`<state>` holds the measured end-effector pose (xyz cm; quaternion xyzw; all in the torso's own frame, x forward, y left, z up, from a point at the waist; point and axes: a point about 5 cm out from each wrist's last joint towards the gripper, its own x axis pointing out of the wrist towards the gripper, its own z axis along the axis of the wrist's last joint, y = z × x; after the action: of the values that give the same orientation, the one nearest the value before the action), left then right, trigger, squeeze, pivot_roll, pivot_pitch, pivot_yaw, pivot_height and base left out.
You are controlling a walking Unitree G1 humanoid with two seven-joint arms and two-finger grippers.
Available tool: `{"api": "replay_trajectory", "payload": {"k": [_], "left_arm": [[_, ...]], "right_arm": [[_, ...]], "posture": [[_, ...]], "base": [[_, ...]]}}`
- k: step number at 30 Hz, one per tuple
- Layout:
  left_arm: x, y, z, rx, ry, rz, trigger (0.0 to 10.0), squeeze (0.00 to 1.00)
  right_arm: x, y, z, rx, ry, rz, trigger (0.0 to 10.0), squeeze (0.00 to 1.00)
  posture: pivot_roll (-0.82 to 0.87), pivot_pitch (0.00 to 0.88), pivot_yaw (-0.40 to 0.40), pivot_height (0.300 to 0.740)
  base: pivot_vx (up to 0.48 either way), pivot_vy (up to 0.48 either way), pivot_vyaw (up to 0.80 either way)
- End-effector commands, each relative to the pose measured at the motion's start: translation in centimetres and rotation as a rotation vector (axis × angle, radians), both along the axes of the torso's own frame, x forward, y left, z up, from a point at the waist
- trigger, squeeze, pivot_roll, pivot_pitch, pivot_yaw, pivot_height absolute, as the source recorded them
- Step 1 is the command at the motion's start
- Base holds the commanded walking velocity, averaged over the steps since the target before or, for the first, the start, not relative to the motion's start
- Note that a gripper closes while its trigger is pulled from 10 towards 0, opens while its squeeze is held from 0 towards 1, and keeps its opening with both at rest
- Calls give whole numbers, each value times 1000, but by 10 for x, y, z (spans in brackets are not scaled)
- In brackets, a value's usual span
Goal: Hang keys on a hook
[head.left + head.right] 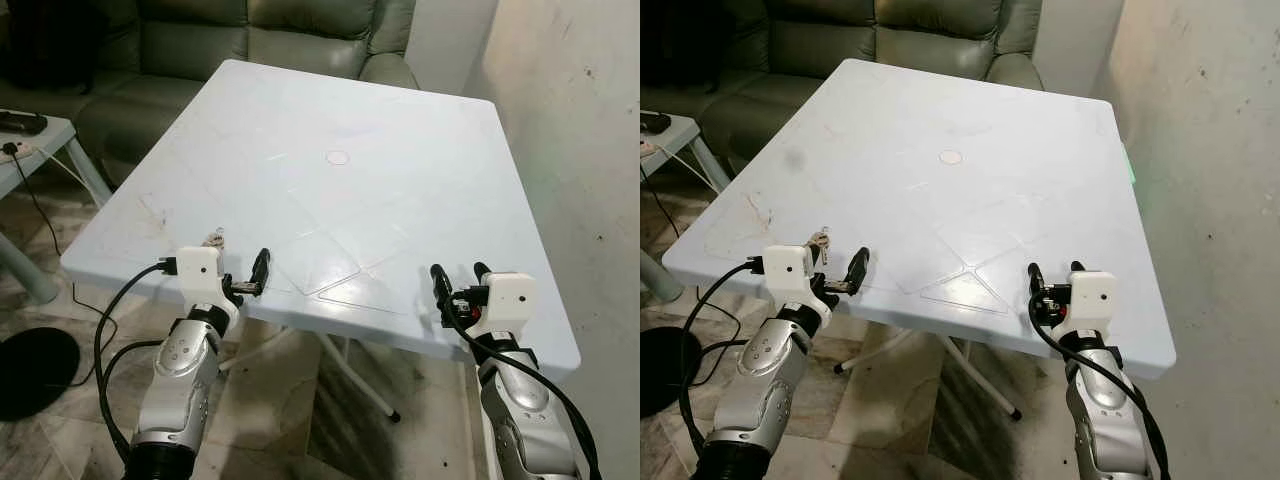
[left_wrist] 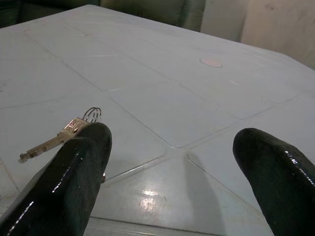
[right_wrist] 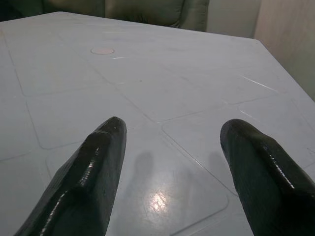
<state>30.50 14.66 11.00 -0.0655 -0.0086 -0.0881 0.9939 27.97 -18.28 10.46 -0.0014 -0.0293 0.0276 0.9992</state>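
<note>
Head views: two small silver keys on a wire ring (image 1: 819, 240) flat on the pale blue-white plastic table (image 1: 380, 120), near its front left edge, just beyond the left gripper (image 1: 243, 280) and slightly to its outer side; right gripper (image 1: 457, 282) well apart at the front right.

Left wrist: one key's long axis running across the fingers' line, ring end nearer the gap, fingers spread wide.

Right wrist: fingers likewise spread, bare tabletop ahead. No hook visible anywhere.
</note>
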Motion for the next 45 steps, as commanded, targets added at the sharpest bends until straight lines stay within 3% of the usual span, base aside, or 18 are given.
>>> {"api": "replay_trajectory", "payload": {"k": [1, 11, 45], "left_arm": [[0, 1, 0, 9, -5, -5, 10000, 0], [-1, 2, -1, -3, 9, -2, 10000, 0], [-3, 2, -3, -12, 21, 10, 10000, 0]], "right_arm": [[0, 0, 0, 2, 1, 7, 10000, 0], [-1, 1, -1, 1, 6, 8, 10000, 0], [-4, 0, -2, 3, 12, 7, 10000, 0]], "posture": [[18, 90, -45, 740], [19, 94, -46, 740], [17, 100, -48, 740]], "base": [[0, 0, 0], [0, 0, 0], [0, 421, 0]]}}
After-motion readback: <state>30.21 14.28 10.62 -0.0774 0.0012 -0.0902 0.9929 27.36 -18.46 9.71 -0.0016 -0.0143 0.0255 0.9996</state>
